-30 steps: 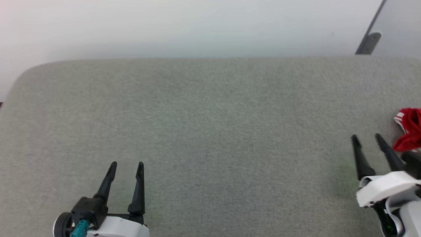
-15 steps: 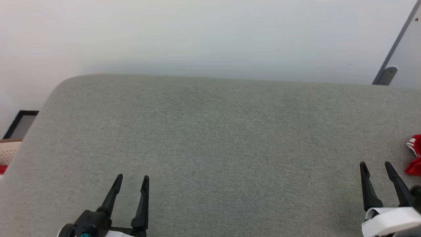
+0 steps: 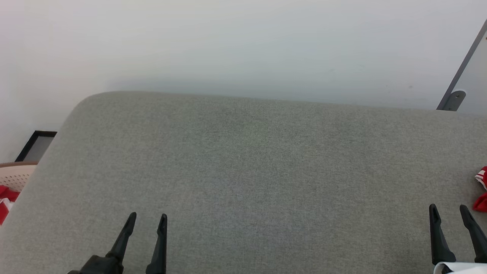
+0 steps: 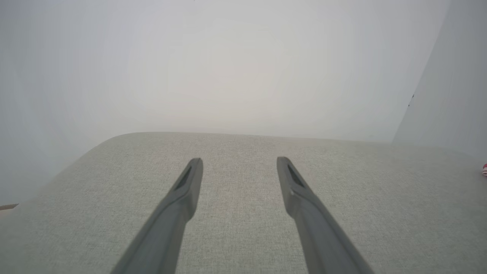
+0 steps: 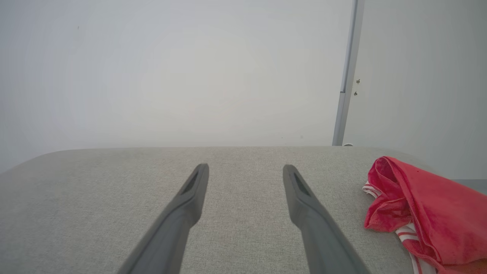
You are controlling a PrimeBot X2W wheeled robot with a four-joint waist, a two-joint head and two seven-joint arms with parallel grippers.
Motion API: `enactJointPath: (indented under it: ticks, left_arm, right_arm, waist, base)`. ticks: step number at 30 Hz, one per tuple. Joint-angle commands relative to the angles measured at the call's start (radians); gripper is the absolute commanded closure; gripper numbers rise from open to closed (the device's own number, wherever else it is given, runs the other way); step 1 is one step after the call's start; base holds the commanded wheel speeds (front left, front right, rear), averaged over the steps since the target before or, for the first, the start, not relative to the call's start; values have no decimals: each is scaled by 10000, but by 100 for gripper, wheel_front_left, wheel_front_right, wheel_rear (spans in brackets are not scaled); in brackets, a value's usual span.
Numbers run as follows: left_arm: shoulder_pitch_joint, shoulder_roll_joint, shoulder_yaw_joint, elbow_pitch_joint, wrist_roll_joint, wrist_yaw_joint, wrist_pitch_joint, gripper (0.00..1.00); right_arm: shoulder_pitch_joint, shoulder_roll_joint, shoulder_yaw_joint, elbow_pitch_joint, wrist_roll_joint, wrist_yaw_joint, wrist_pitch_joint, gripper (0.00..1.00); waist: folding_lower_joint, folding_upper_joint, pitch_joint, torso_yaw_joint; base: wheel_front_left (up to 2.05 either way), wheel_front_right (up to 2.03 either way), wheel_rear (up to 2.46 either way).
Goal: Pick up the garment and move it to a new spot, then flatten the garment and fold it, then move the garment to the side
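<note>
Currently the left gripper [image 3: 147, 216] and right gripper [image 3: 448, 208] are found spread apart, empty. The garment [image 5: 426, 213] is seen crumpled beside the right one.

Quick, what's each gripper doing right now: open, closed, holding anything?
Left gripper: open, fingers empty.
Right gripper: open, fingers empty; the crumpled soft red garment with striped trim lies apart, to its right.

Setting: you are in a bare indoor room, more test space than home. Evidence: plain white wall [image 3: 228, 45], grey upholstered pad [image 3: 243, 171] with a rounded corner, grey metal strip [image 5: 349, 57] on the wall, perforated beige basket [image 3: 17, 175] beside the pad.
</note>
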Motion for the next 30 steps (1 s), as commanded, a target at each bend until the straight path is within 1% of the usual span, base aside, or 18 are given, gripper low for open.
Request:
enactJointPath:
  ticks: [1, 13, 30]
  left_arm:
    - [102, 9, 21, -114, -31, -39, 5, 0]
    - [219, -72, 96, -303, -46, -39, 5, 0]
    - [234, -143, 179, -287, -189, -40, 5, 0]
  right_arm:
    - [143, 72, -73, -124, -83, -17, -1, 0]
    - [418, 186, -106, -662, -120, -17, -2, 0]
    - [339, 208, 143, -537, 144, -17, -2, 0]
  waist:
    - [0, 0, 31, 22]
    - [0, 0, 126, 74]
    - [0, 0, 153, -40]
  base:
    - [0, 0, 0]
    - [0, 0, 0]
    - [0, 0, 0]
